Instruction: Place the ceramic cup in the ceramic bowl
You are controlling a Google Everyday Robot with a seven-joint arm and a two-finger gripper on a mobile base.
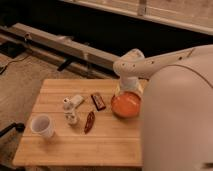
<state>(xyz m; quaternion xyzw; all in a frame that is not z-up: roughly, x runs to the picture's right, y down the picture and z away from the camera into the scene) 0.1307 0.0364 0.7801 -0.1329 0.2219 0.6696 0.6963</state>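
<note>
The gripper (pixel 124 91) hangs over the ceramic bowl (pixel 126 107) (spread or closed, I cannot tell) while the ceramic cup (pixel 42 125) stands well apart near the table (pixel 100 147) corner, so a low reach across may knock the small white bottles (pixel 72 118) between them.

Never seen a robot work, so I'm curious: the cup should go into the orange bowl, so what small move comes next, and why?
Probably swing the arm across toward the ceramic cup. The gripper hangs at the ceramic bowl, at the opposite end of the table, and the cup stands upright and untouched, so it must be reached first.
</note>
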